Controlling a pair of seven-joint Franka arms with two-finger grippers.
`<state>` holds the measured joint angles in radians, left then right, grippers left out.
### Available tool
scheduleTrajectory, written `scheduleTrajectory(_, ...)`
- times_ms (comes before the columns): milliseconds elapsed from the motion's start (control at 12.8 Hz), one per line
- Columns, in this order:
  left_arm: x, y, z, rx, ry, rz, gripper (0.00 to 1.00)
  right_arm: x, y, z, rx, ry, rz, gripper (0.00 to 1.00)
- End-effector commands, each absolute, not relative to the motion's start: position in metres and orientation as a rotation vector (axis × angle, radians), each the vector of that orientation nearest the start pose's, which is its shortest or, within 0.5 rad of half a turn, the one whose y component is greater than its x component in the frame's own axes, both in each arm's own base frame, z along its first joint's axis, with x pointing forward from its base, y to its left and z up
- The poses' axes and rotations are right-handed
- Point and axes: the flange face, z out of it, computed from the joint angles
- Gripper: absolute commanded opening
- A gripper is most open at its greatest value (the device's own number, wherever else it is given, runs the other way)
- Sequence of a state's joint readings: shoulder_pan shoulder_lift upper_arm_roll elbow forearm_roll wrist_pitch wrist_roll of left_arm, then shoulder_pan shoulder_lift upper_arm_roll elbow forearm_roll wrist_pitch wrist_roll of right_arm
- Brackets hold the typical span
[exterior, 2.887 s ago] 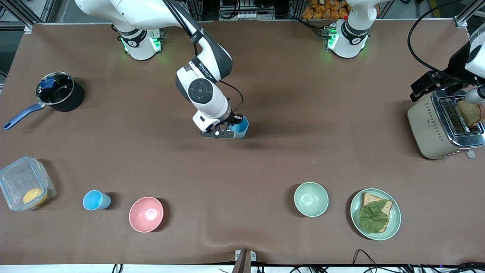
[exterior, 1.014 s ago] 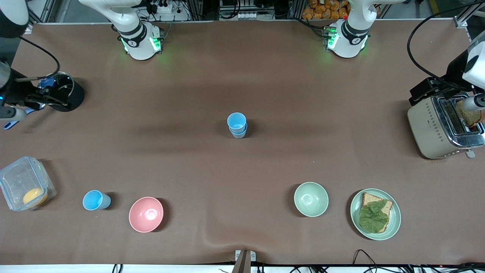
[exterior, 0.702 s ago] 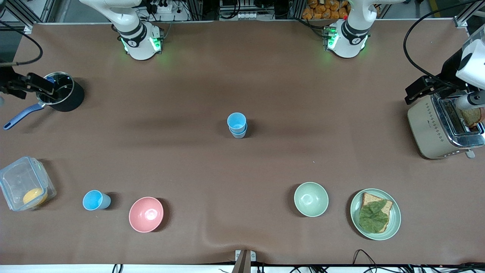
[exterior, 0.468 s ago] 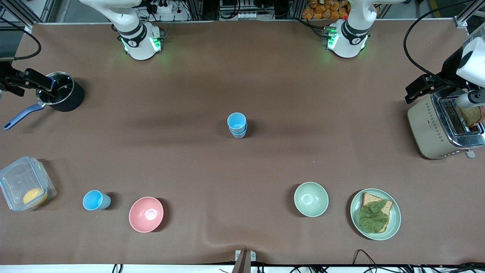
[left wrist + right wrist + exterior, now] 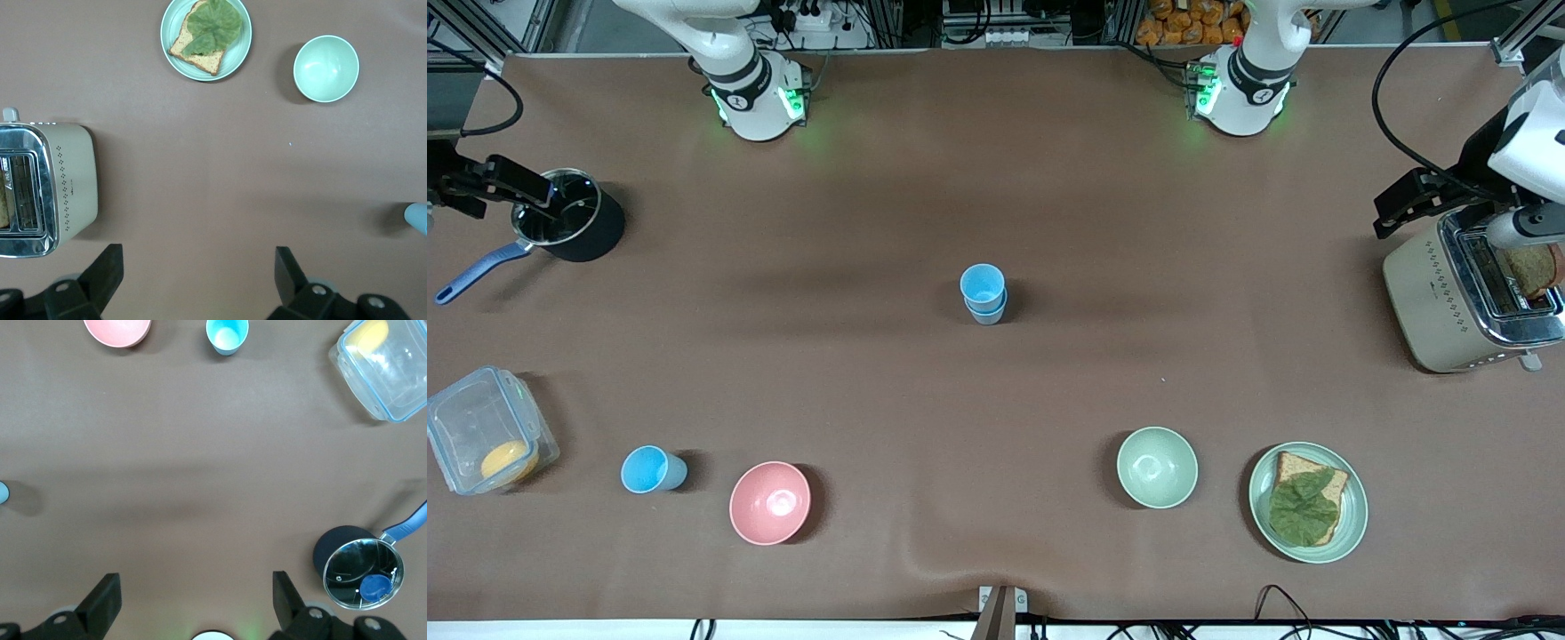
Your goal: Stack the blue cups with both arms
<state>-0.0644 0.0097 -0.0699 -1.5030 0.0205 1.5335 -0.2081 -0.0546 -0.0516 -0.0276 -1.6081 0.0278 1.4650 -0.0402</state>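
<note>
- Cups are sitting nested at the middle of the table: a sky blue cup (image 5: 982, 284) is resting inside a duller grey-blue cup (image 5: 989, 313), and nothing is touching them.
- Another sky blue cup (image 5: 646, 469) is standing alone near the front camera toward the right arm's end, just beside the pink bowl (image 5: 770, 502) and apart from it.
- Right gripper (image 5: 193, 597) is hovering high over the right arm's end of the table, fingers spread wide and holding nothing; in the front view it is showing at the edge beside the black saucepan (image 5: 569, 227).
- Saucepan is sitting with its blue handle pointing toward the table's end, and a glass lid with a blue knob (image 5: 373, 587) is lying on it.
- Left gripper (image 5: 199, 273) is hanging over the left arm's end of the table beside the toaster (image 5: 1467, 298), fingers released wide and empty.
- Toaster is carrying a slice of bread (image 5: 1532, 269) in one slot.
- Pale green bowl (image 5: 1157, 468) is sitting near the front camera, beside a green plate (image 5: 1353, 524) that is bearing toast topped with a lettuce leaf (image 5: 1303, 508).
- Clear lidded container (image 5: 482, 442) with something orange inside is resting at the right arm's end, near the lone cup.
</note>
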Motion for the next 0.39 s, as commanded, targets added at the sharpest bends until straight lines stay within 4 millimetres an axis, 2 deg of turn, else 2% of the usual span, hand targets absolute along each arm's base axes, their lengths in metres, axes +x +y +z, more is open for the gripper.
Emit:
scheduleTrajectory(0,0.5432,-0.0690,0.6527,-3.122,-0.031,-0.028,1.00,0.5174,-0.0454,0.6353,-3.086,0.106,0.131,1.00)
scheduleTrajectory(312,0.5439,-0.0664,0.6546,-3.122,-0.026,-0.033,1.00,0.5181,-0.0473,0.6380,-3.089,0.111,0.112,1.00)
